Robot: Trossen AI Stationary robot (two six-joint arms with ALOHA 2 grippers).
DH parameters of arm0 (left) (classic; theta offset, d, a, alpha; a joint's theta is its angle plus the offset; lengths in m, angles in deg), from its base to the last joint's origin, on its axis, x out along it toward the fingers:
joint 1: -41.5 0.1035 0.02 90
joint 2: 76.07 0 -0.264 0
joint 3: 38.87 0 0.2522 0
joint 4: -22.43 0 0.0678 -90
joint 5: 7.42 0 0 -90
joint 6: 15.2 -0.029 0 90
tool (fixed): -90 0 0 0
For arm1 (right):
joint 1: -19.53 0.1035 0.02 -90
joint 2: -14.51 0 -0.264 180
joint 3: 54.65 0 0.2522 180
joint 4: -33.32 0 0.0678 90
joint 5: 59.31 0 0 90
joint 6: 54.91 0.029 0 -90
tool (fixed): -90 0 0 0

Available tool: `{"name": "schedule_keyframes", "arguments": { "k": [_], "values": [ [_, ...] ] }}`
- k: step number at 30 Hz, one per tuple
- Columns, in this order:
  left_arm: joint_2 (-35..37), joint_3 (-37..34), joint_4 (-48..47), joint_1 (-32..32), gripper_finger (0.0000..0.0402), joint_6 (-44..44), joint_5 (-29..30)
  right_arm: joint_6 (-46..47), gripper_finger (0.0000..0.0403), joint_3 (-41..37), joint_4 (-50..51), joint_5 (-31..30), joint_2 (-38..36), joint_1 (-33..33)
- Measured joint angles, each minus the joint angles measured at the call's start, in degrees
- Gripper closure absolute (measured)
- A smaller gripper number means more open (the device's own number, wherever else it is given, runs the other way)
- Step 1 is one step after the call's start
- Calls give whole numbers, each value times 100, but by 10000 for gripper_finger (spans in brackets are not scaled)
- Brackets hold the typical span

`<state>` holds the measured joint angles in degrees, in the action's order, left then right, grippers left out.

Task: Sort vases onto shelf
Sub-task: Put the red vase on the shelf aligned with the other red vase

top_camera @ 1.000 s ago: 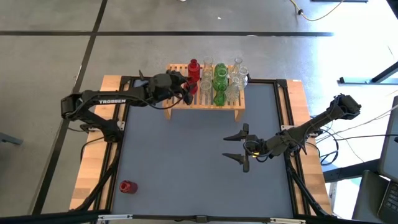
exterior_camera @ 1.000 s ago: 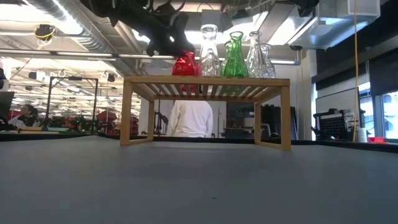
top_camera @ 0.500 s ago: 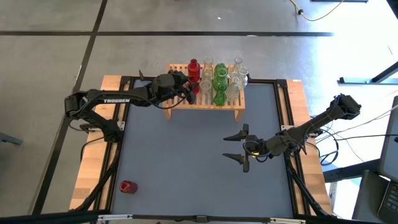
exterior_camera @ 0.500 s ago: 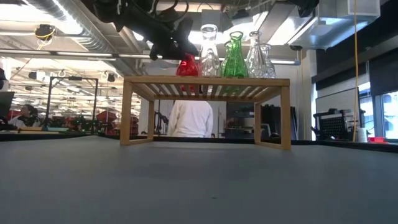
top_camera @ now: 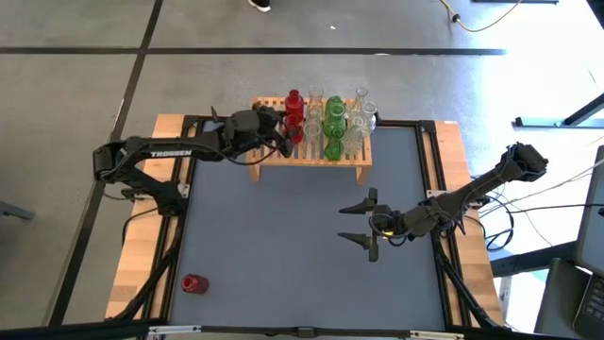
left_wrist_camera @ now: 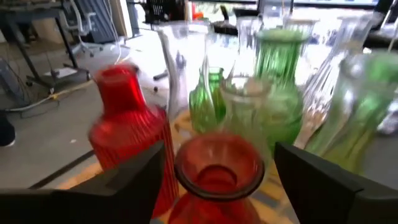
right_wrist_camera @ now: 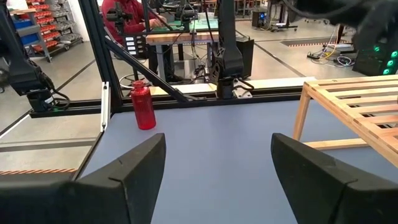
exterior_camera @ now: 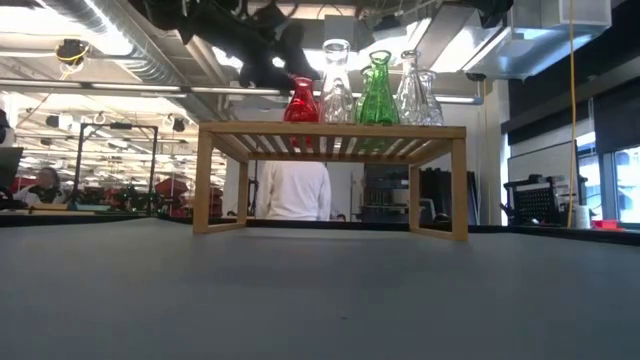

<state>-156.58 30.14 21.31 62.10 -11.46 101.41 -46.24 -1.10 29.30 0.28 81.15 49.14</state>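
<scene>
Fingers (left_wrist_camera: pixel 134 180) wide around red vase (left_wrist_camera: pixel 214 174)

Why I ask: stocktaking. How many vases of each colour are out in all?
Red vases: 3 (2 on the shelf, 1 on the table)
Green vases: 3
Clear vases: 5, as far as shows
Total: 11

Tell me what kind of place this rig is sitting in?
Probably a robotics lab or workshop. The low view shows exposed ceiling ducts and workbenches behind the wooden shelf; the right wrist view shows a person seated at a bench and parts bins.
</scene>
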Motion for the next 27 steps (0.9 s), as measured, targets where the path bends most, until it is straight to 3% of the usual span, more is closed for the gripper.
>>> {"name": "schedule_keyframes", "arguments": {
  "k": [12, 18, 24, 27],
  "values": [
    [1203, 0, -681, -536, 103, 44, -674, 0, 123, 0, 1, 0, 0, 0],
    [1888, 0, -1948, -1072, 104, 489, -1702, 0, 123, 0, 1, 0, 0, 0],
    [2362, 0, -2846, -1935, 104, 1197, -1831, 0, 123, 0, 1, 0, 0, 0],
    [2380, 0, -2954, -2606, 104, 1572, -1550, -1, 123, 0, 39, 0, 0, 0]
  ]
}}
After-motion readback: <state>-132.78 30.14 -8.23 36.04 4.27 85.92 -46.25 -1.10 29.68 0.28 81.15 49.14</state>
